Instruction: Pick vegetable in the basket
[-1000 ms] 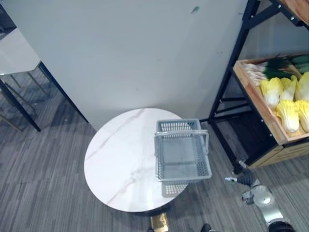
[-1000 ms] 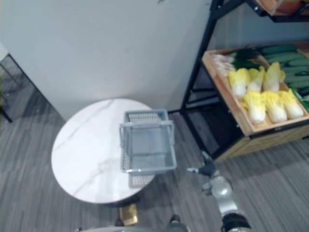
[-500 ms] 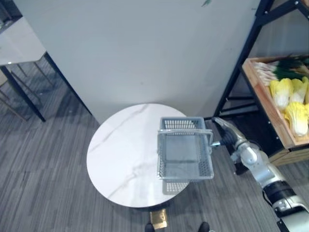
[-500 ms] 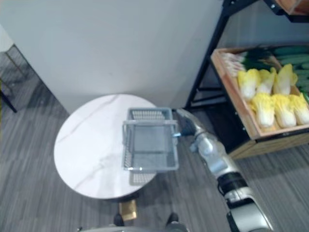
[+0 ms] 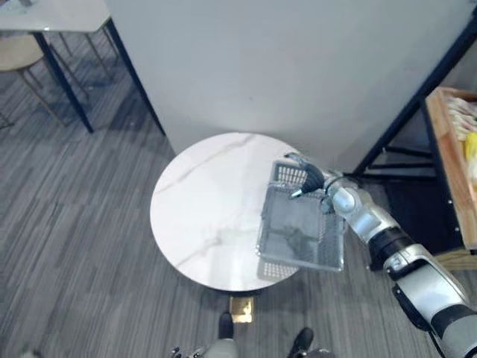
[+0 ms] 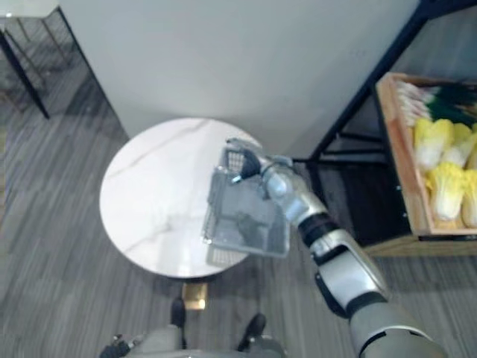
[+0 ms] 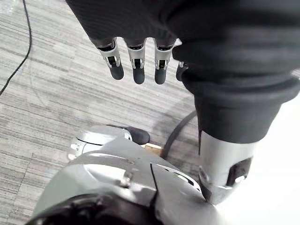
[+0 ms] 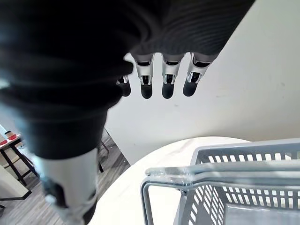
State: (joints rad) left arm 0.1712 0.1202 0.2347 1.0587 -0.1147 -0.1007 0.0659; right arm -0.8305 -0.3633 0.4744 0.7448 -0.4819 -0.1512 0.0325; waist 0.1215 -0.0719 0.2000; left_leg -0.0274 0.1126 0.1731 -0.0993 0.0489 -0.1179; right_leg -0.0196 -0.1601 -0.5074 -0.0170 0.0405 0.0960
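Two hands to check; your right hand [image 5: 308,179] hangs over the far rim of the grey plastic mesh basket [image 5: 299,261], and in its wrist view the fingers [image 8: 168,78] run straight and side by side, curled round nothing, with the basket's grey bar handle [image 8: 211,174] below them and apart from them; from the head views you cannot tell whether the palm touches the rim.

The basket sits at the right edge of the round white marble-patterned counter [image 5: 201,209], its near end reaching past the counter's edge over the grey striped carpet [image 5: 82,246].

Your vegetables are well apart from the hand; yellow-white leafy cabbages [image 6: 447,188] lie in a row in the wooden crate [image 6: 397,145] on the black metal shelf frame [image 6: 359,110] to your right, with a bundle of green-topped, white-stalked leeks [image 6: 440,97] at the crate's far end, just beside the cabbages; neither hand holds any of them.

Your left hand [image 7: 136,65] shows in its wrist view, fingers straight and relaxed, gripping nothing, hanging above the carpet; beyond the counter stands a plain pale wall [image 5: 283,67], and a dark-legged white table [image 5: 52,15] stands at the far left.
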